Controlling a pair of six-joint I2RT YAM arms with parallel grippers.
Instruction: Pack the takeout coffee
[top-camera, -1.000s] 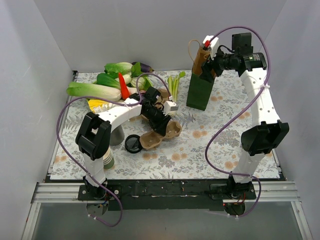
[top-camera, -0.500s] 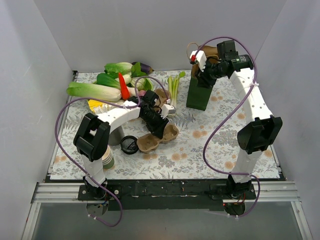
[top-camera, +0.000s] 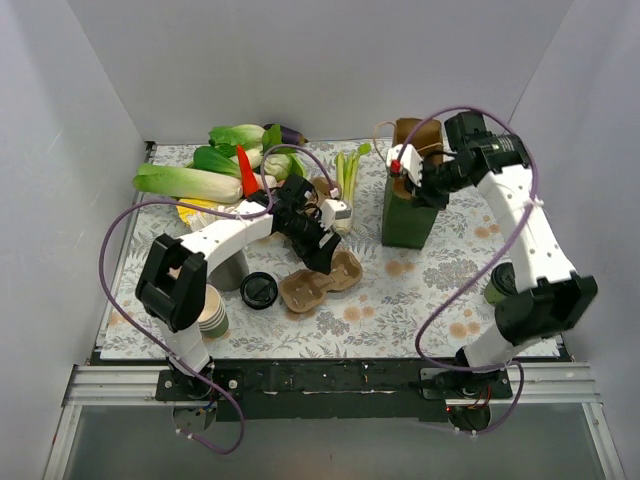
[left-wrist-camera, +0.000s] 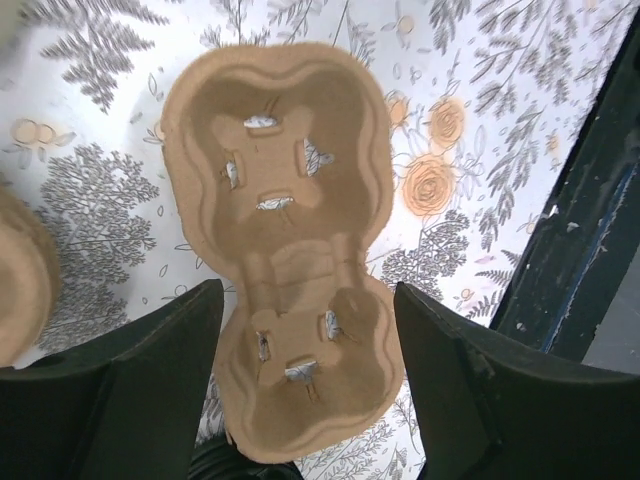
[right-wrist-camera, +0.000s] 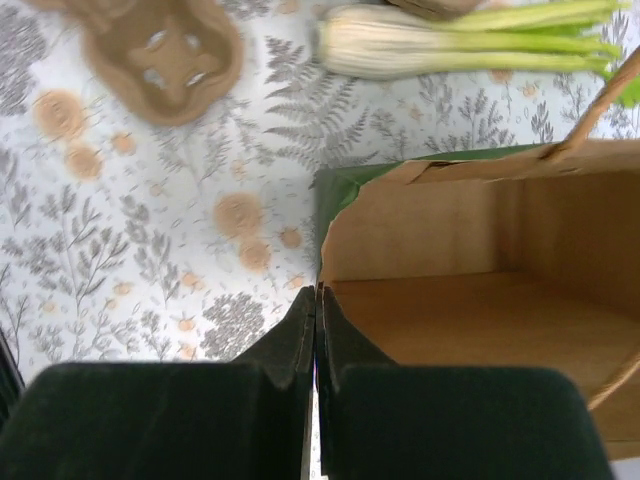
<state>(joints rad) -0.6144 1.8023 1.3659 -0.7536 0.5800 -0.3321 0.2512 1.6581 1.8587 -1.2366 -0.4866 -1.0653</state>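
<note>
A small dark green cup (top-camera: 496, 285), the takeout coffee as far as I can tell, peeks out beside the right arm's elbow and is mostly hidden. A tall green paper bag (top-camera: 408, 218) stands open at the back right, brown inside (right-wrist-camera: 480, 300). My right gripper (top-camera: 404, 187) is shut on the bag's near rim (right-wrist-camera: 318, 300). A brown pulp cup carrier (top-camera: 320, 280) lies flat in the middle. My left gripper (top-camera: 322, 255) hangs over its middle, open, with a finger on each side of the carrier (left-wrist-camera: 290, 200) and a small gap to it.
A black lid (top-camera: 258, 290), a grey cup (top-camera: 232, 268) and a stack of green cups (top-camera: 212, 312) sit left of the carrier. Leafy greens (top-camera: 190, 182), a red carrot (top-camera: 247, 172) and pale green stalks (top-camera: 347, 170) fill the back. White walls enclose the mat.
My right gripper has closed on the bag's rim, and the bag has shifted nearer and to the right. My left gripper has opened over the carrier. The green cup has come into sight.
</note>
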